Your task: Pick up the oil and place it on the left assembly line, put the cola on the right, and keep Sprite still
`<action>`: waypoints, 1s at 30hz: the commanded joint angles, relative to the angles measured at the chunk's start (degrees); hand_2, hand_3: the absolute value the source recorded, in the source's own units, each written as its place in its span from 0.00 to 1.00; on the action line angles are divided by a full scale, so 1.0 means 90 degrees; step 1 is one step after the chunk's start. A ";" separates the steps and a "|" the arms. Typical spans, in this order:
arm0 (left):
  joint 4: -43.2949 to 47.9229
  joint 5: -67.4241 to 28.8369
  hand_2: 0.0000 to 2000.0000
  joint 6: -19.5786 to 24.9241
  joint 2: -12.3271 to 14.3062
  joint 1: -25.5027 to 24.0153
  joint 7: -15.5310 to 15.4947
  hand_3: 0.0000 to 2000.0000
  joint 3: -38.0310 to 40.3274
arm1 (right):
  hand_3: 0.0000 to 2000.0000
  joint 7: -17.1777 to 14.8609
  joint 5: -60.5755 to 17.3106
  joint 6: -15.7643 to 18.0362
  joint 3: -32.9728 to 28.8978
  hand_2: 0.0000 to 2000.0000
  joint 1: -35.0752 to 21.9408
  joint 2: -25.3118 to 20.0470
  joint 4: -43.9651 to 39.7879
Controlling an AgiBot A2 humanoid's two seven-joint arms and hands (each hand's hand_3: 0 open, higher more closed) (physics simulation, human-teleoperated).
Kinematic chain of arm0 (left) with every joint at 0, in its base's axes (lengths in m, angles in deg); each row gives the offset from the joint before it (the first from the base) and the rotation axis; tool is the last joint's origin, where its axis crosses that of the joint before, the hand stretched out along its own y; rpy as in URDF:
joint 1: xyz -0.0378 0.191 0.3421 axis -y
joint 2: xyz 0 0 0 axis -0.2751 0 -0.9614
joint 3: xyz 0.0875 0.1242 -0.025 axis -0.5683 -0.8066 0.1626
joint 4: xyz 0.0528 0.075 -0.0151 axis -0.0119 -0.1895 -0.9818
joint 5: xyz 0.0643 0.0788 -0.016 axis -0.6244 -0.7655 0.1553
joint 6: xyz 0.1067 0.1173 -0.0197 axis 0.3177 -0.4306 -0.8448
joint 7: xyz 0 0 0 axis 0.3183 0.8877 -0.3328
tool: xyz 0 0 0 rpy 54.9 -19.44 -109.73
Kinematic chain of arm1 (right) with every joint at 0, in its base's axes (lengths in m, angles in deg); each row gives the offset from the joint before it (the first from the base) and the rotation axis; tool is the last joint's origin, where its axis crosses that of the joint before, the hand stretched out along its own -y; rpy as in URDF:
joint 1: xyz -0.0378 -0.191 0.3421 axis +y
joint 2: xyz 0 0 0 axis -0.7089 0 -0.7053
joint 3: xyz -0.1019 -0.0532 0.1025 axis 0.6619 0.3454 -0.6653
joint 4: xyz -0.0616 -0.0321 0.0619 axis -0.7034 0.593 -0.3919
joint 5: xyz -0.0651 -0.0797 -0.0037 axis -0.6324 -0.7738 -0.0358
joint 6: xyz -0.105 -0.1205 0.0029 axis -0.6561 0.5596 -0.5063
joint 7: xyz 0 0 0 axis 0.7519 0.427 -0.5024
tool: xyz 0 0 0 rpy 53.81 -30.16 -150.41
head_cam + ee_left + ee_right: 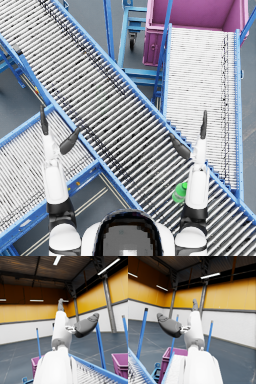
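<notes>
Currently the left hand and right hand hover empty, fingers spread, above the diagonal conveyor. A green bottle, probably Sprite, sits on it beside the right forearm. Lowering that arm might knock it. Oil and cola are unseen.

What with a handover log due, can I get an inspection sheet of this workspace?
Surface: main roller conveyor runs diagonally between the left line and the right line.
Job's things: green bottle, likely the Sprite, on the main conveyor, partly hidden by the right arm; oil and cola not seen.
Clutter: nothing seen.
Hands: left hand and right hand raised, holding nothing.
Cables: nothing seen.
Surroundings: purple bin, grey floor.
</notes>
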 commanded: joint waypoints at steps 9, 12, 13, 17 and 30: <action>0.0111 -0.0001 0.00 0.0000 0.0009 0.0097 0.0000 0.00 0.0037 | 0.00 0.0000 -0.0001 0.0000 -0.0117 0.00 0.0198 -0.0056 -0.0070; 0.0070 -0.0001 0.00 0.0000 0.0030 0.0007 0.0000 0.00 0.0029 | 0.00 0.0000 -0.0001 0.0000 -0.0141 0.00 0.0213 -0.0067 -0.0081; 0.0070 -0.0001 0.00 0.0000 0.0032 0.0008 0.0000 0.00 0.0028 | 0.00 0.0000 -0.0001 0.0000 -0.0187 0.00 0.0179 -0.0066 -0.0046; 0.0110 -0.0001 0.00 0.0000 0.0030 0.0079 0.0000 0.00 0.0051 | 0.00 0.0000 -0.0001 0.0000 -0.0164 0.00 0.0175 -0.0082 -0.0075; 0.0100 -0.0001 0.00 0.0000 0.0075 -0.0022 0.0000 0.00 0.0055 | 0.00 0.0000 -0.0001 0.0000 -0.0125 0.00 0.0171 -0.0109 -0.0097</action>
